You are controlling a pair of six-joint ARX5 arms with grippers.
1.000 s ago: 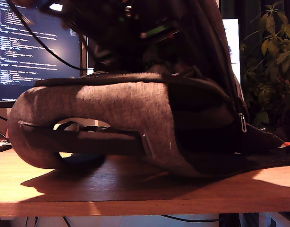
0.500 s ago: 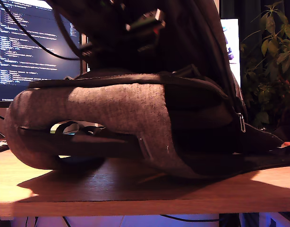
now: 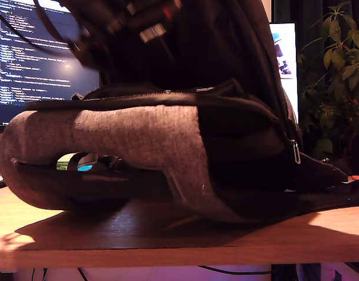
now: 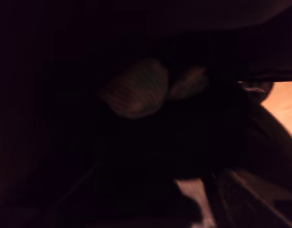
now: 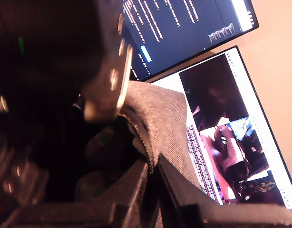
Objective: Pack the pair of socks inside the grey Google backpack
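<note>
On the wooden table (image 3: 168, 240), the grey Google backpack (image 3: 138, 134) lies on its side and fills most of the exterior view. Above it an arm (image 3: 138, 23) reaches down, blurred and dark, toward the bag's upper edge. The second gripper (image 5: 150, 171) is pinching a fold of the grey fabric, holding that edge up in front of two monitors (image 5: 222, 133). In the first wrist view the pair of socks (image 4: 136, 90) sits as a pale bundle deep in the dark interior; whether the first gripper is spread or closed cannot be told.
</note>
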